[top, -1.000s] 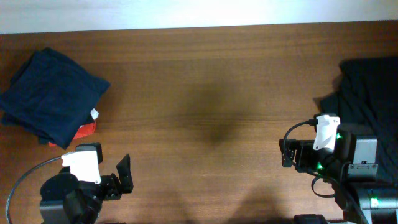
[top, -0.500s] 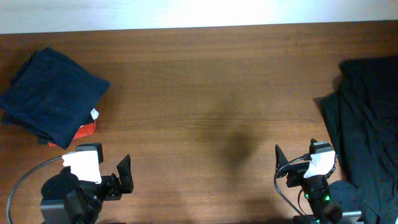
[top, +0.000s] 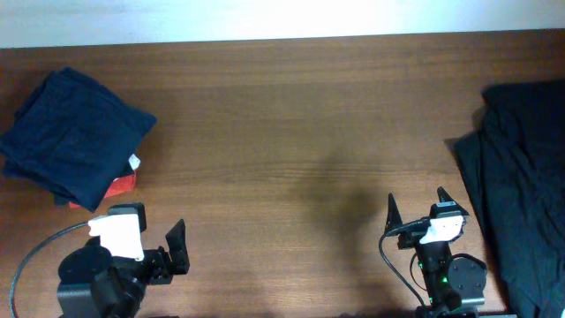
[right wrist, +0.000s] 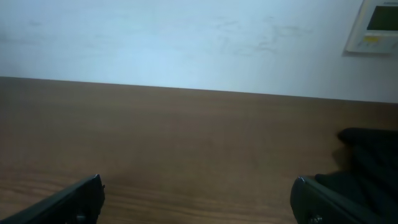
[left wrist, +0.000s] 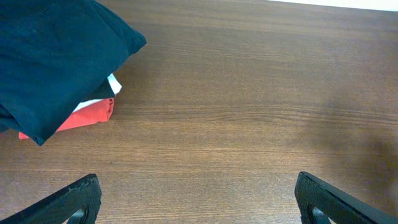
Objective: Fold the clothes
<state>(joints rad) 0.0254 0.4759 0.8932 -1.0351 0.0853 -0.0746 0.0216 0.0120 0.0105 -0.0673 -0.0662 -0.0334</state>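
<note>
A folded dark navy garment lies on a stack at the table's far left, over a red folded piece; it also shows in the left wrist view. A loose dark navy garment is spread at the right edge, and its edge shows in the right wrist view. My left gripper is open and empty near the front left; its fingertips frame bare wood. My right gripper is open and empty at the front right, just left of the loose garment; its fingertips are wide apart.
The brown wooden table runs to a white wall at the back. A wall control panel shows at the upper right of the right wrist view. A black cable loops by the left arm.
The right arm has drawn back from beside the loose garment toward the front edge and now points its open fingers toward the back. The left arm has not moved.
</note>
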